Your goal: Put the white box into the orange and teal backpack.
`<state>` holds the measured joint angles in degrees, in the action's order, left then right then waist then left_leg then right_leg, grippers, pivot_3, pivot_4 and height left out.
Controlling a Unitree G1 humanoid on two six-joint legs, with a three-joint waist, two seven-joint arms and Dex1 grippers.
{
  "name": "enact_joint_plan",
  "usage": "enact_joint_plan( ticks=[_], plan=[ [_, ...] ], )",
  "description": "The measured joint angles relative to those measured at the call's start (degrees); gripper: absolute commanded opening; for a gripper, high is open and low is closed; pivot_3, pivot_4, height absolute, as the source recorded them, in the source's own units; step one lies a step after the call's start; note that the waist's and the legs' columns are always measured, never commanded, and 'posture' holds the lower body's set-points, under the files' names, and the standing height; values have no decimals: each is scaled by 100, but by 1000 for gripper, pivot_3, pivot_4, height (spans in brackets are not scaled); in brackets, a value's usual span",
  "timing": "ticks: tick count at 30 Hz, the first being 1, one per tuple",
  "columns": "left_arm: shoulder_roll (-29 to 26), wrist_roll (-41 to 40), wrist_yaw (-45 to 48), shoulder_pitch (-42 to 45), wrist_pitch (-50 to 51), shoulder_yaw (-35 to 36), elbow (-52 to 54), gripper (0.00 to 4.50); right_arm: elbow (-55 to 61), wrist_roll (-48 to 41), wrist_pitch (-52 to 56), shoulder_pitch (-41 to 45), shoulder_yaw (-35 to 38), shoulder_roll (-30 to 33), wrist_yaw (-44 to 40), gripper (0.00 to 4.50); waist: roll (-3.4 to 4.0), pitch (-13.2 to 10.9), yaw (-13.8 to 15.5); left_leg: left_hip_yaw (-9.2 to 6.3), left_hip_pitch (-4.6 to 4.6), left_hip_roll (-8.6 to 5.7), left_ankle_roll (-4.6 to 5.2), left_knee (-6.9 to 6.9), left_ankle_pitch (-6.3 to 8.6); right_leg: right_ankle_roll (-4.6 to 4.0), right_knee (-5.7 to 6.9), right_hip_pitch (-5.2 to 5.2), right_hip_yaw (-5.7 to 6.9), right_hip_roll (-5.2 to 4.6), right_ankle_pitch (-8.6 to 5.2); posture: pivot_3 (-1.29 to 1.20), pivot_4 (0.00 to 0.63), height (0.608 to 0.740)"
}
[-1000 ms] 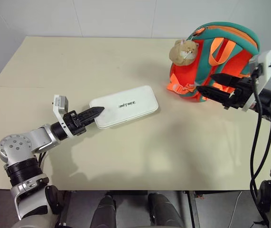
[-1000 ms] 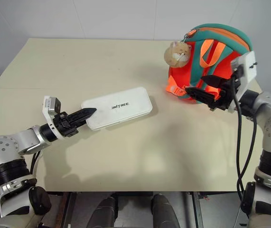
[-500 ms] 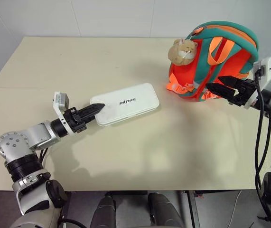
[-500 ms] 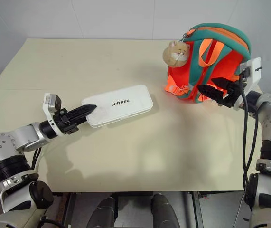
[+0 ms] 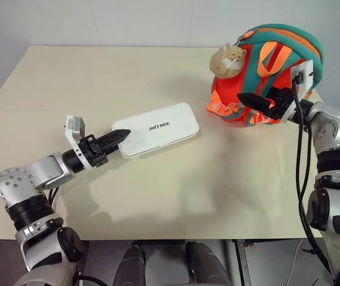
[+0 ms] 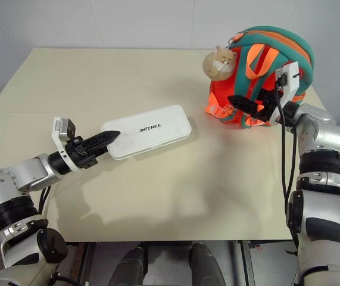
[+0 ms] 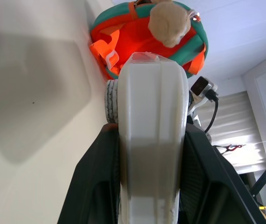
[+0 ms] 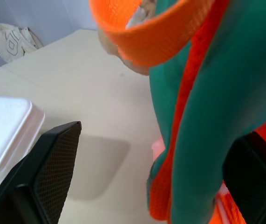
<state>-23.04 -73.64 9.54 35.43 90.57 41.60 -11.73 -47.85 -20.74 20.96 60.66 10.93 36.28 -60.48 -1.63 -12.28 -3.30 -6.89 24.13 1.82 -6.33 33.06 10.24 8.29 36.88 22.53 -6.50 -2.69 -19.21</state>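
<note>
Your left pincer (image 5: pixel 117 139) pinches the white box's (image 5: pixel 156 130) near end; its long axis runs toward the backpack (image 5: pixel 271 71) at upper right, where your right pincer (image 5: pixel 248 101) stands spread.

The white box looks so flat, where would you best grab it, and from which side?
Probably by a short end, coming in level from the side: the white box is held flat above the table, so its thin edge fits between fingers, as the left tool shows.
</note>
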Motion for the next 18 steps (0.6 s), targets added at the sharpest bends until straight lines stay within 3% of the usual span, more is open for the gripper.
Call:
enact_joint_plan(
  ticks=[2,12,18],
  plan=[
    [1,-70,-46,-16,-9,-5,3,1291,-201,75,-37,122,-64,-50,47,3594,0,0,2,0,0,0,0,0,0,0,0,0,0,0,0,0,150,740],
    [2,-474,-316,-236,-236,-177,122,1291,-291,133,-79,154,17,-165,399,143,0,0,-2,0,0,0,-2,2,0,0,3,0,0,0,0,0,150,740],
    [-17,-561,-331,-235,-458,-373,95,1291,301,23,147,29,52,-458,540,22,1,0,-6,0,0,0,-3,1,0,1,4,1,-1,0,0,0,150,740]
  ],
)
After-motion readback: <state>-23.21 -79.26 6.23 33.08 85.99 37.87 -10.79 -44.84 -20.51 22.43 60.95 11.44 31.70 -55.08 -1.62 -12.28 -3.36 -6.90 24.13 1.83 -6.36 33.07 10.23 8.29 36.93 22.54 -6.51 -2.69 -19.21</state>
